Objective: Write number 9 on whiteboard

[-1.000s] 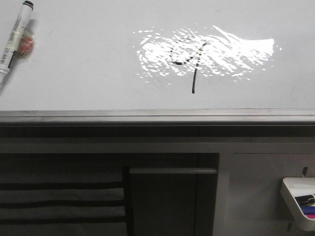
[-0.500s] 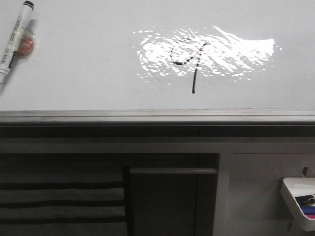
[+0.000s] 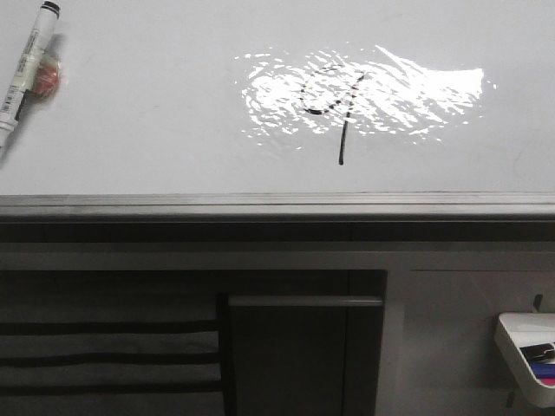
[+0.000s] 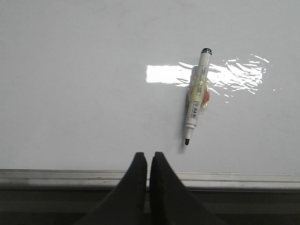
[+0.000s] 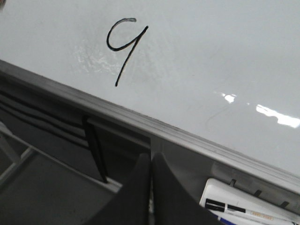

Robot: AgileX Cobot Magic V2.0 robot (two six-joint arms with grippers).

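The number 9 (image 3: 334, 104) is drawn in thin black strokes on the whiteboard (image 3: 156, 130), inside a bright glare patch. It also shows in the right wrist view (image 5: 123, 47). A white marker (image 3: 24, 65) lies on the board at the far left, uncapped, tip toward the grey edge strip (image 3: 277, 204). In the left wrist view the marker (image 4: 196, 96) lies just beyond my left gripper (image 4: 148, 157), which is shut and empty over the board's edge. My right gripper (image 5: 151, 158) is shut and empty below the board's edge. Neither gripper shows in the front view.
A small white tray (image 3: 529, 355) holding markers hangs below the board at the lower right; it also shows in the right wrist view (image 5: 243, 206). Dark grey cabinet panels and slats (image 3: 295, 347) lie under the edge strip.
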